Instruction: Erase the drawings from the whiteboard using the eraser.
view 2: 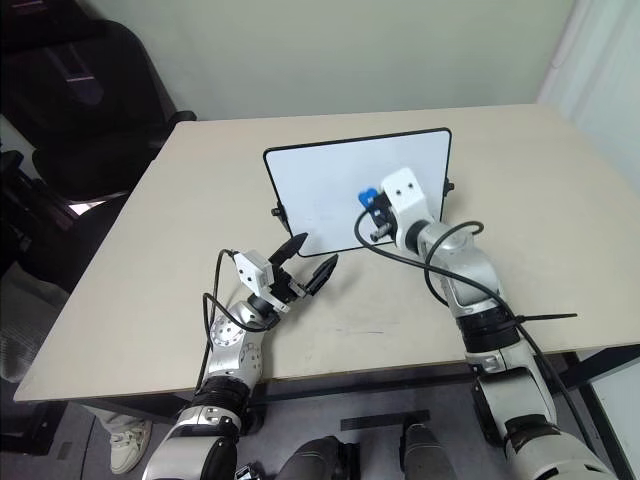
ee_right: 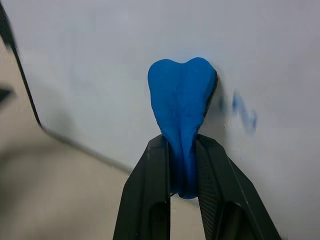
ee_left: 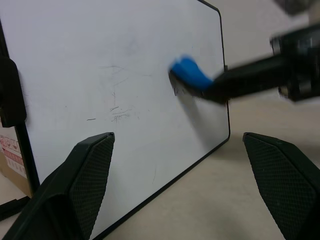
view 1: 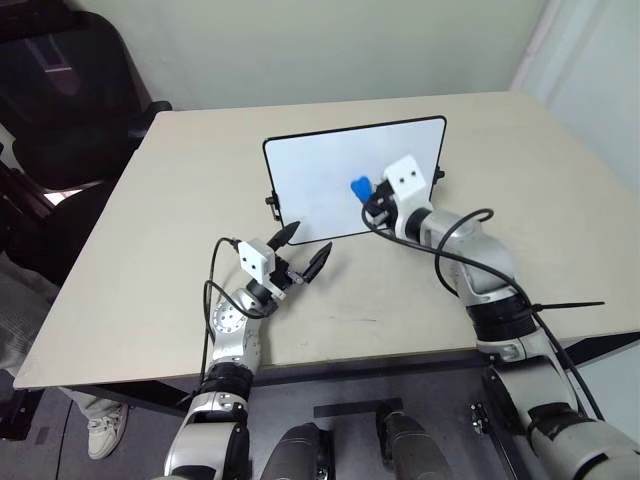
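The whiteboard [view 1: 320, 175] stands upright on the table, its face toward me. My right gripper [view 1: 370, 203] is shut on the blue eraser [ee_right: 182, 100], whose tip is pressed against the board's right half. A small blue smear of the drawings [ee_right: 245, 114] remains just beside the eraser; faint grey streaks [ee_left: 119, 114] mark the board's middle. My left gripper [view 1: 305, 247] hovers open and empty in front of the board's lower edge, near its left corner, apart from it.
The beige table [view 1: 150, 300] extends well to the left and right of the board. A black chair [view 1: 60, 100] stands off the table's far left corner. A black side clip [view 1: 272, 203] sticks out from the board's left edge.
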`<action>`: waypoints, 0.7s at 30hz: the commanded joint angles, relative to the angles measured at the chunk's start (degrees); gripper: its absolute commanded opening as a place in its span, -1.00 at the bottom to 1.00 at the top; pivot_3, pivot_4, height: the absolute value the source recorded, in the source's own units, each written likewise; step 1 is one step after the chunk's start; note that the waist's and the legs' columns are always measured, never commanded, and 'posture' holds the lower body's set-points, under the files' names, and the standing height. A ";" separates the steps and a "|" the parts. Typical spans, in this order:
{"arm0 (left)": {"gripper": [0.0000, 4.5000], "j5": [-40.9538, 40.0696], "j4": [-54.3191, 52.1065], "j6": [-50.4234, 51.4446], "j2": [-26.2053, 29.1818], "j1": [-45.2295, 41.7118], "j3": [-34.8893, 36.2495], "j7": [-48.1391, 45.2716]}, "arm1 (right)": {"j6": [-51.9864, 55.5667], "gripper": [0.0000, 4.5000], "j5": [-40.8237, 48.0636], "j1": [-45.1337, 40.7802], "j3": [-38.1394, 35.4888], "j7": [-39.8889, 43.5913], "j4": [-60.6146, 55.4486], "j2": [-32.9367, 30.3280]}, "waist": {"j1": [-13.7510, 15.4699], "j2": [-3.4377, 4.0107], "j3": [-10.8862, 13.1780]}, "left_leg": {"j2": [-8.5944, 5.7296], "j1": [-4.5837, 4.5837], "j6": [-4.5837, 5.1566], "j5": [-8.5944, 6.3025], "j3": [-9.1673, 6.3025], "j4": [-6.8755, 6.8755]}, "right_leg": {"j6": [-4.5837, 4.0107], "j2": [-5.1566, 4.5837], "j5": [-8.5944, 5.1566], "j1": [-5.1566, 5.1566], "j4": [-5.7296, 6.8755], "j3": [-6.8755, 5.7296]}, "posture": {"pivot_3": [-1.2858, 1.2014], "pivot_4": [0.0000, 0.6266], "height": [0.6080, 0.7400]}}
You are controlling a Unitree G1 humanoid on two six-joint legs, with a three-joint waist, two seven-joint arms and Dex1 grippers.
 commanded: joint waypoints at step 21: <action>1.00 -0.06 0.46 -0.89 -0.55 1.43 -0.14 0.57 | 2.92 -0.82 -1.80 -5.32 0.73 0.53 -2.47 0.30 | -0.24 -0.02 0.01 | 0.00 -0.01 0.01 0.03 0.03 0.04 | 0.22 0.01 -0.13 -0.05 0.09 0.00 | 0.03 -0.52 0.79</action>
